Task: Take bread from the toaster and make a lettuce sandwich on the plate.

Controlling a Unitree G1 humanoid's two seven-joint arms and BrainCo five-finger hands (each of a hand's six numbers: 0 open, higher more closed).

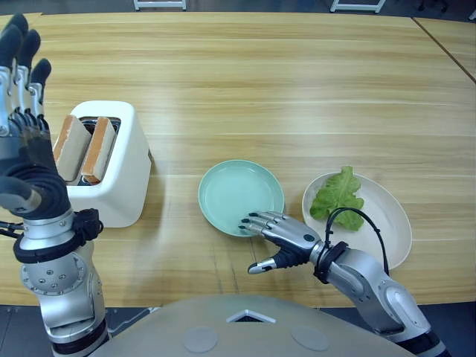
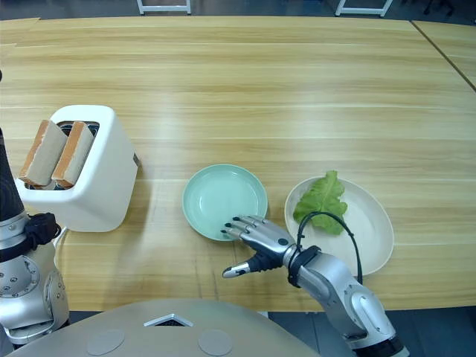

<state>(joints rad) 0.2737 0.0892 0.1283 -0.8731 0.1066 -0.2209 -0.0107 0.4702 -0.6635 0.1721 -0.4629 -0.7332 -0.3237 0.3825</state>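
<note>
Tabletop (image 1: 297, 89) — left hand (image 1: 26, 145) raised (left eye view) beside toaster (image 1: 123, 175).

Pale wood table (image 1: 297, 89) across nearly everything, grain running 9 to 3 o'clock, with soft glare near the middle. At 2 o'clock, a dark seam (image 1: 444, 50), with a second table (image 1: 457, 33) butted beyond it. At 12 o'clock, a strip of dark floor (image 1: 253, 4). White frame legs (image 1: 160, 4) at 11 and 1 o'clock.
</note>
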